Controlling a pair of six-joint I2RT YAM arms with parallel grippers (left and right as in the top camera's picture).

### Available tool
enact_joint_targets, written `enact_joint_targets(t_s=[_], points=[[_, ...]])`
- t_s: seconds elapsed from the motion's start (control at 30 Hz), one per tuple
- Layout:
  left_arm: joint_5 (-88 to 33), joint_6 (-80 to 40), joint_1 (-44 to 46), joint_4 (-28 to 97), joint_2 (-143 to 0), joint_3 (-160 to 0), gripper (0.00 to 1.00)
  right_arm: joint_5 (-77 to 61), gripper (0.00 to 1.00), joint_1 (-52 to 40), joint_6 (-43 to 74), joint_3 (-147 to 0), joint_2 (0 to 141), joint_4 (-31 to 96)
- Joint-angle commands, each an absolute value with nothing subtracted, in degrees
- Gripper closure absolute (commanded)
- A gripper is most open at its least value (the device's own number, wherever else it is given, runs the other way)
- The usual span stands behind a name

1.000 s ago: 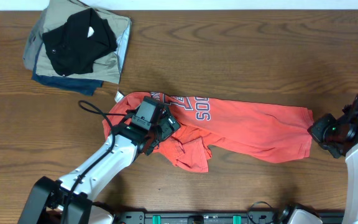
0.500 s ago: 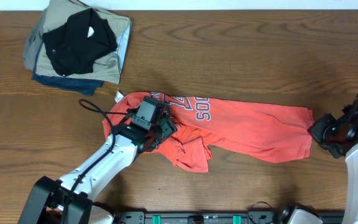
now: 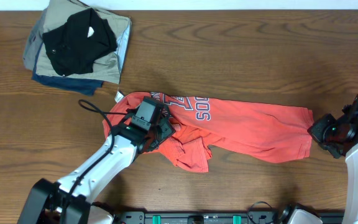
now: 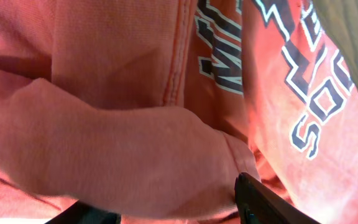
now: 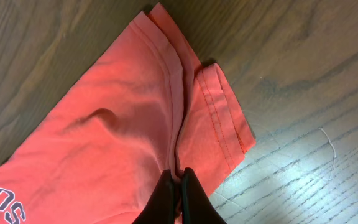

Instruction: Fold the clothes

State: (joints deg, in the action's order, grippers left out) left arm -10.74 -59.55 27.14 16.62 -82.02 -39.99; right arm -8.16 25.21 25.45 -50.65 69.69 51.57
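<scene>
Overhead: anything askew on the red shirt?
Yes. The T-shirt is not lying flat. Its end by the left gripper is crumpled and wrinkled, and at the far end the right gripper pinches the edge, where the hem is folded over on itself.

From overhead we cannot see the fingers of the left gripper [image 3: 165,129]: its black wrist housing [image 3: 146,115] covers them, and the start of the navy-and-white block lettering [image 3: 194,107] on the coral-red soft fabric T-shirt [image 3: 253,130]. The left wrist view shows two dark fingertips [image 4: 257,199], cut by the lower edge, so we cannot tell whether it grips. At the far left corner of the counter [image 3: 241,56], a black folded garment [image 3: 76,40] hides most of the khaki, light blue and navy folded garments [image 3: 107,68].
</scene>
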Motion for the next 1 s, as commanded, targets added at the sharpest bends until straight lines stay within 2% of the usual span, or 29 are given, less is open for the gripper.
enact_joint_targets(t_s=[0.0,0.03,0.1,0.17,0.23,0.33,0.47,0.5,0.53,0.57,0.6,0.7,0.97], points=[[-11.1,-58.5,27.3,17.1,-78.8,-40.7,0.42,-8.4,0.98,25.1,24.7,-51.6,69.3,51.6],[-11.1,-58.6,27.3,17.1,-78.3,-40.7,0.43,-8.3,0.98,25.1,24.7,-51.6,69.3,51.6],[-11.0,-58.6,27.3,17.0,-77.7,-40.7,0.57,-8.4,0.98,25.1,24.7,-51.6,69.3,51.4],[-11.0,-58.6,27.3,17.1,-77.9,-40.7,0.65,-8.4,0.98,25.1,24.7,-51.6,69.3,51.4],[-11.1,-58.6,27.3,17.1,-78.2,-40.7,0.66,-8.4,0.98,25.1,24.7,-51.6,69.3,51.5],[-11.0,-58.6,27.3,17.1,-78.6,-40.7,0.77,-8.4,0.98,25.1,24.7,-51.6,69.3,51.7],[-11.1,-58.6,27.3,17.1,-78.7,-40.7,0.77,-8.4,0.98,25.1,24.6,-51.6,69.3,52.1],[-11.1,-58.6,27.3,17.1,-78.7,-40.7,0.76,-8.4,0.98,25.1,24.6,-51.6,69.3,52.1],[-11.1,-58.6,27.3,17.1,-78.7,-40.7,0.67,-8.4,0.98,25.1,24.6,-51.6,69.3,52.1],[-11.1,-58.6,27.3,17.1,-78.7,-40.7,0.46,-8.4,0.98,25.1,24.6,-51.6,69.3,52.1],[-11.0,-58.6,27.3,17.0,-78.7,-40.7,0.40,-8.4,0.98,25.1,24.6,-51.6,69.3,52.1],[-10.8,-58.6,27.3,16.0,-78.9,-40.7,0.32,-8.4,0.98,25.1,24.6,-51.6,69.3,52.2],[-10.9,-61.6,27.3,12.5,-82.1,-40.7,0.32,-8.4,0.98,25.1,24.5,-51.6,69.3,52.6]])
